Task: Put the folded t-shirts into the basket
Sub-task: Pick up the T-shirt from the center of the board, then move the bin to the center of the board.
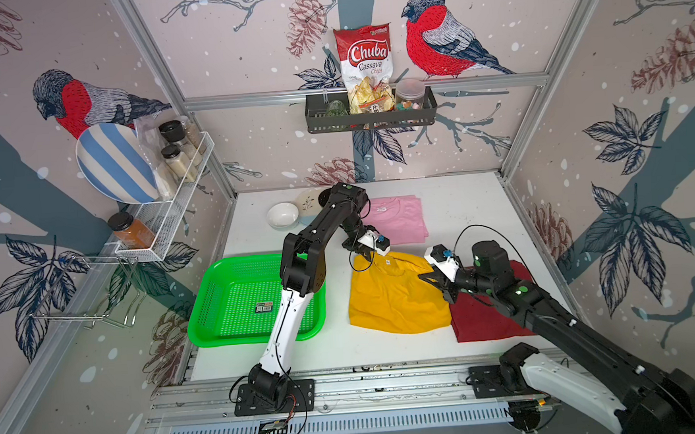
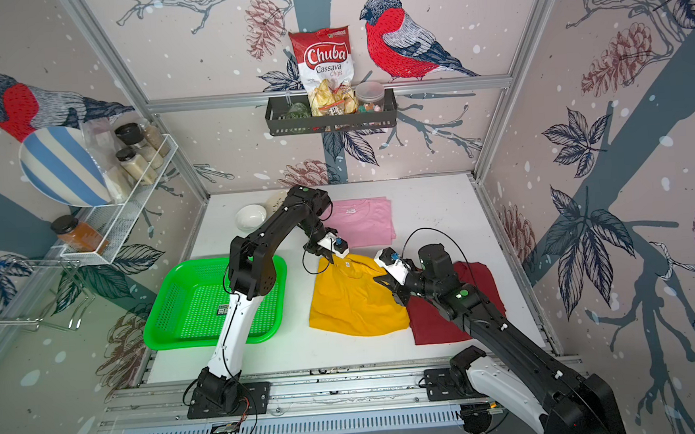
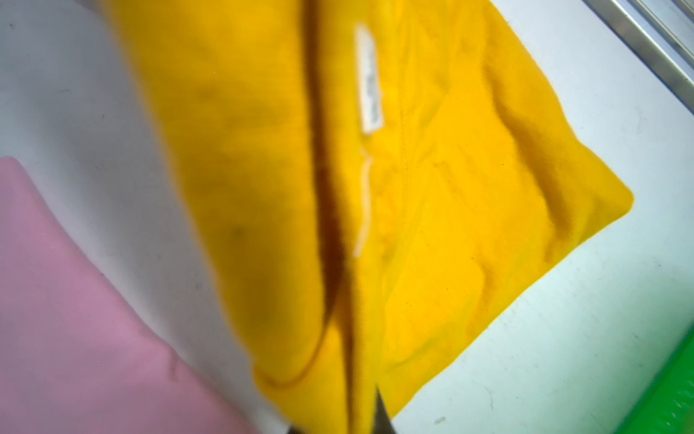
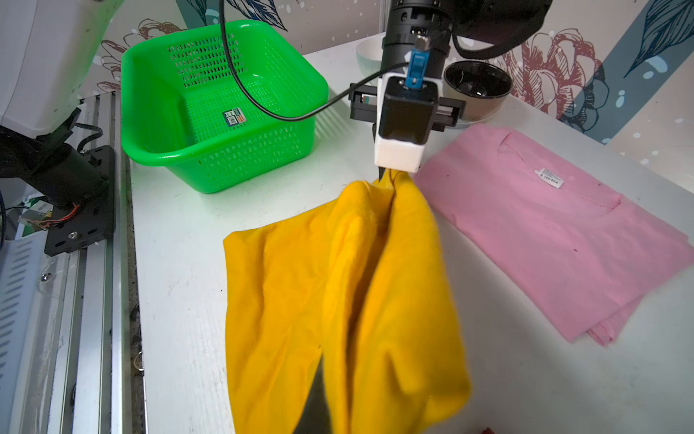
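in both top views the left pincer (image 1: 364, 255) is clenched on the far corner of the yellow t-shirt (image 1: 392, 298). the right pincer (image 1: 432, 283) is clenched on its other side. the green basket (image 1: 237, 260), with no shirts in it, sits left of the left pincer. the pink t-shirt (image 1: 399, 219) lies just behind both pincers, and the dark red t-shirt (image 1: 484, 321) lies under the right arm.

the left wrist view shows the neck label (image 3: 370, 79) up close.

the right wrist view shows the cloth pulled up like a tent.

this looks like the pick-up step. next, both pincers should lift together and carry the shirt over the basket.

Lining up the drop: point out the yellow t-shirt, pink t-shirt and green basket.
yellow t-shirt (image 1: 390, 300), a top view, middle of the cloth.
pink t-shirt (image 1: 404, 219), a top view, centre of the chest.
green basket (image 1: 241, 301), a top view, bare mesh floor.
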Robot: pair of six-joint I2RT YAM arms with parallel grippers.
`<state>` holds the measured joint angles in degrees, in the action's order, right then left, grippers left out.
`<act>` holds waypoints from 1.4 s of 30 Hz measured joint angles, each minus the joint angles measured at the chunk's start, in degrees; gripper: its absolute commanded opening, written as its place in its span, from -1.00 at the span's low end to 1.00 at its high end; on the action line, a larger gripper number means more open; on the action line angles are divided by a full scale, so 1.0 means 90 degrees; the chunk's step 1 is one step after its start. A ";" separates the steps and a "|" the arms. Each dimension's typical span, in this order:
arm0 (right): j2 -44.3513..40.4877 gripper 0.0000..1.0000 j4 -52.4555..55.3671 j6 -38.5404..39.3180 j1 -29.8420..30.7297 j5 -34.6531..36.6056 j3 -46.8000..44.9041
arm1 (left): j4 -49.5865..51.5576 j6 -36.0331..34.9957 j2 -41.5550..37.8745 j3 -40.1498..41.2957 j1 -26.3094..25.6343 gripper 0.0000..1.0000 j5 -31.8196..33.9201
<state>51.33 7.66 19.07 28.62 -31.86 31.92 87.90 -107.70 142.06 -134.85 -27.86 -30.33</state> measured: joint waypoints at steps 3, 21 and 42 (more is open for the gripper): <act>-0.0114 -0.95 0.0017 -0.0138 0.0002 0.0002 0.0000 | 0.0029 0.0170 -0.0238 0.0053 0.0000 -1.00 0.0068; -0.0002 -1.00 0.0085 -0.0950 0.1093 0.0389 0.1817 | 0.0452 0.1630 -0.3373 0.0882 0.0301 -1.00 0.1375; 0.3198 -1.00 -0.0848 -0.2310 0.3398 0.1008 0.4673 | 0.0410 0.2579 -0.6521 0.1100 0.2412 -1.00 0.3211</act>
<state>80.12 0.03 -1.72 59.20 -22.79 73.97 91.59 -84.49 83.37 -124.95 -6.15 -1.43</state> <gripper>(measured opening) 0.077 0.073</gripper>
